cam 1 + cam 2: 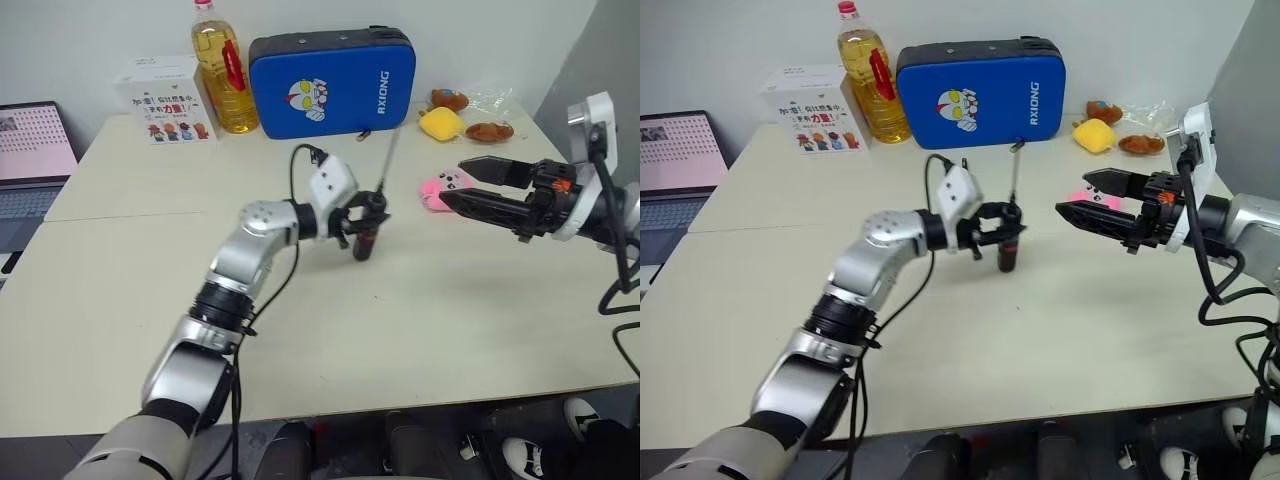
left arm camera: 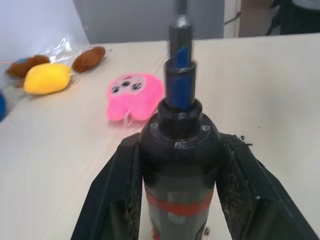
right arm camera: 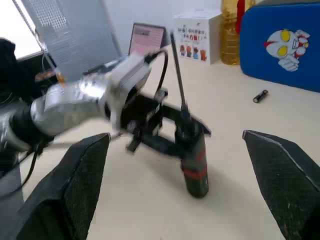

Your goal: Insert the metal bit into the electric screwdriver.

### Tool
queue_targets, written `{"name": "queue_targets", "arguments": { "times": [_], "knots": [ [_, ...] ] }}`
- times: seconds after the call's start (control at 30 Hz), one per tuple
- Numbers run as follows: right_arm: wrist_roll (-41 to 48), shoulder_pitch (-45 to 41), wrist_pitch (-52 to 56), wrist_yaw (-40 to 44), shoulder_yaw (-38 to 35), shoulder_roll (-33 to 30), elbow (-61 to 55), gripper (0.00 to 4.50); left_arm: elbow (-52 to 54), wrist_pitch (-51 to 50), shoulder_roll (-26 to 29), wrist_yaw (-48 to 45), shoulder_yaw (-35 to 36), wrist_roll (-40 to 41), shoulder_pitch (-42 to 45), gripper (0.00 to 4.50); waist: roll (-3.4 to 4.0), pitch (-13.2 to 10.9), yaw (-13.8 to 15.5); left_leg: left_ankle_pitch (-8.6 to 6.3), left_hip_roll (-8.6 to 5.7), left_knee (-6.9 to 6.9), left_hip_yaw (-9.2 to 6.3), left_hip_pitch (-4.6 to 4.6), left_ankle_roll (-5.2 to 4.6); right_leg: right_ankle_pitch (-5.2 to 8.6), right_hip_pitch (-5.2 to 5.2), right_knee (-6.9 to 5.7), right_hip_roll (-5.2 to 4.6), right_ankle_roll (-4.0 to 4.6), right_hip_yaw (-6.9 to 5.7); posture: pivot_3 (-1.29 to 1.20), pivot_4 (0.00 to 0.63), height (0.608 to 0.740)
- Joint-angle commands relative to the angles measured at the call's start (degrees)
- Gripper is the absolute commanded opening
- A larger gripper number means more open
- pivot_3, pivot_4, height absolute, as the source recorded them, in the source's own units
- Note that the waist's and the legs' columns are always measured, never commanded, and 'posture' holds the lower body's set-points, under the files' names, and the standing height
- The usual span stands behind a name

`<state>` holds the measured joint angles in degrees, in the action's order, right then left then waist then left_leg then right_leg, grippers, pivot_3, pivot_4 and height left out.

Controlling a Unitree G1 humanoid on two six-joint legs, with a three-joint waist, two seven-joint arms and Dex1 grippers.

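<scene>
Metal bit [image 3: 177, 70] upright in electric screwdriver [image 3: 194, 160], left jaws clamped, right jaws apart

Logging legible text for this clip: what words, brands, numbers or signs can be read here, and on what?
"RXIONG": white letters running up the blue case, beside a cartoon hero face.
White box: red and black characters above cartoon figures, too small to read.
Oil bottle: red label, text unreadable.
Laptop: screen content too blurred to read.
Nothing readable on the screwdriver or the plush toys.
</scene>
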<state>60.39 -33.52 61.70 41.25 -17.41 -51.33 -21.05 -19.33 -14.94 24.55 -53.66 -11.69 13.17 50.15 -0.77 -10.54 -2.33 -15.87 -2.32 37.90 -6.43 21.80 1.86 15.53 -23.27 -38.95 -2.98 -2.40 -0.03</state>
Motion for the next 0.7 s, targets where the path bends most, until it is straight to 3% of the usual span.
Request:
{"name": "queue_targets", "arguments": {
  "times": [0.03, 0.17, 0.33, 0.43, 0.7],
  "knots": [
    [0.3, 3.2, -0.9, -1.2, 0.6, 0.9, -5.1, 4.48, -3.3, -0.4, 9.2, -8.5, 2.5, -1.1, 3.0, 1.68, 0.00, 0.0, -0.4, 0.00, 0.01, -0.02, 0.00, 0.01, -0.01, 0.00, -0.02, 0.00, 0.03, 0.00, 0.00, 0.00, 0.150, 0.740],
    [0.3, 5.9, -2.4, -2.9, 2.5, 4.0, -8.5, 4.48, -8.8, 2.2, 18.6, -19.4, -0.5, -4.9, 5.9, 1.68, -0.10, -0.1, -0.5, -0.01, 0.06, -0.02, 0.01, 0.07, -0.02, 0.00, -0.10, 0.00, -0.02, 0.00, 0.04, 0.00, 0.150, 0.740],
    [-1.8, 9.8, -4.0, -3.5, 6.2, 5.8, -12.8, 4.48, -16.1, 7.1, 22.2, -28.8, -5.2, -9.6, 8.4, 1.68, -0.14, -0.1, -0.1, -0.01, 0.05, 0.02, 0.00, 0.11, -0.02, 0.02, -0.07, 0.06, -0.13, -0.03, 0.05, 0.00, 0.150, 0.740],
    [-4.4, 11.0, -6.0, -3.8, 8.9, 6.6, -13.7, 4.48, -20.7, 12.3, 19.4, -27.4, -6.7, -12.4, 9.3, 1.68, -0.15, -0.1, -0.2, -0.02, 0.04, 0.03, 0.03, 0.09, -0.02, 0.02, -0.07, 0.06, -0.15, -0.04, 0.11, 0.00, 0.150, 0.740],
    [-19.3, 12.1, -14.7, -6.9, 15.8, 8.1, -11.6, 4.48, -34.1, 20.5, 4.8, -15.7, -6.6, -16.1, 10.4, 1.68, 0.13, 0.5, 1.1, -0.02, -0.01, 0.12, 0.01, -0.15, -0.04, 0.10, 0.20, -0.02, -0.16, -0.35, 0.11, 0.00, 0.150, 0.740]
  ]
}}
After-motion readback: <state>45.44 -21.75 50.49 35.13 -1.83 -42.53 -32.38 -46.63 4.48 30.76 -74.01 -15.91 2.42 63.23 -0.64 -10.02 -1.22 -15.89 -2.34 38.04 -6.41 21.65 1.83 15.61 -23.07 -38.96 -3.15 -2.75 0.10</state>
